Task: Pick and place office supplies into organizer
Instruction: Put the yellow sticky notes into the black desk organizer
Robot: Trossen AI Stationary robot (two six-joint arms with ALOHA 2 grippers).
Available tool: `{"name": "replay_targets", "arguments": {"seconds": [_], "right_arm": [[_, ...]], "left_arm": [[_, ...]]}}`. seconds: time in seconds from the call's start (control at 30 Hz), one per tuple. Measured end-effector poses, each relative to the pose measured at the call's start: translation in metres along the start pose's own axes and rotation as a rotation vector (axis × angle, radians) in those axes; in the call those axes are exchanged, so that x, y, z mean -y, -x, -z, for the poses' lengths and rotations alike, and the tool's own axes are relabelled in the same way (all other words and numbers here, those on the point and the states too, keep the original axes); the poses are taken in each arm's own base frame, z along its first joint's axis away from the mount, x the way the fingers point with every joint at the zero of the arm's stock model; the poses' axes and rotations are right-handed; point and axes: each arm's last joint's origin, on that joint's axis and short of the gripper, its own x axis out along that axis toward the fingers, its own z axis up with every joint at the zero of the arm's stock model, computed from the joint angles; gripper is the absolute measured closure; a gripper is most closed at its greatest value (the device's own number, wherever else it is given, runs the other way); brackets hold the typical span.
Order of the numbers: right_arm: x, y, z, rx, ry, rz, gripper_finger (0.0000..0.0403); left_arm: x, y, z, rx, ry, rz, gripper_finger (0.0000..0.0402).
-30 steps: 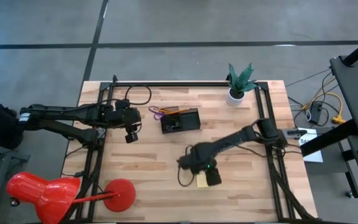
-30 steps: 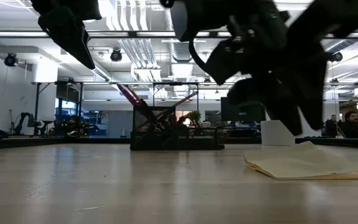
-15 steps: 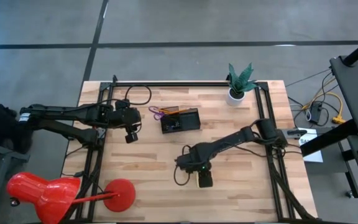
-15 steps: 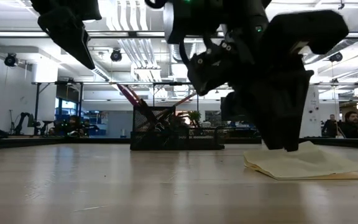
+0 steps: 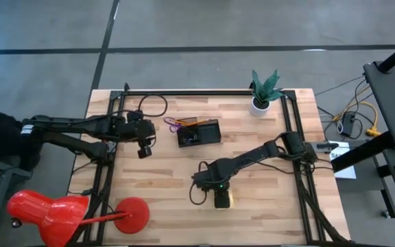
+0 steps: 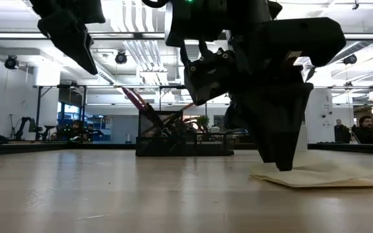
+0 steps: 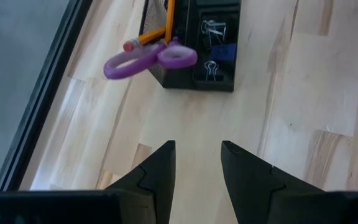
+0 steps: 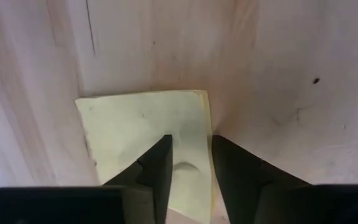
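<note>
Right gripper [image 5: 223,199]: we are seeing it pointing down at the lower middle of the high view, directly over the square pale-yellow sticky-note pad [image 8: 146,137]; in the right wrist view its two dark fingers [image 8: 154,168] are standing a narrow gap apart, their tips straddling the pad's right edge, with nothing lifted.
Sticky-note pad: we are seeing it lying flat on the light wooden table [image 5: 149,185], at the lower right of the low view [image 6: 316,176], under the gripper.
Left gripper [image 5: 143,147]: we are seeing it hovering at the left middle of the high view, fingers parted and holding nothing, well apart from the pad.
Organizer: we are seeing the small black rectangular mesh organizer [image 5: 199,132] sitting in the upper middle of the high view, with purple-handled scissors [image 7: 149,58] and an orange pencil [image 7: 160,25] sticking out of one end and small binder clips [image 7: 211,28] in another compartment.
Plant: we are seeing a white pot with a green plant [image 5: 262,92] standing at the upper right of the table.
</note>
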Motion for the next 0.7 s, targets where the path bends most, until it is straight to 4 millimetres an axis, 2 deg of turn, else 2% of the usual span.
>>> {"name": "replay_targets", "arguments": {"seconds": [0.27, 0.43, 0.6, 0.7], "right_arm": [[0.002, -0.005, 0.0, -0.012, 0.015, 0.017, 0.0387], [0.003, -0.002, 0.0, 0.001, 0.014, 0.032, 0.0394], [0.01, 0.018, -0.001, 0.083, 0.002, 0.072, 0.0395], [0.02, 0.043, -0.002, 0.17, -0.026, 0.132, 0.0395]], "left_arm": [[0.002, -0.007, 0.007, -0.033, -0.011, -0.003, 0.0288], [0.002, -0.007, 0.006, -0.028, -0.01, -0.003, 0.0288], [0.002, -0.007, 0.007, -0.03, -0.01, -0.003, 0.0288], [0.002, -0.007, 0.007, -0.03, -0.011, -0.003, 0.0288]]}}
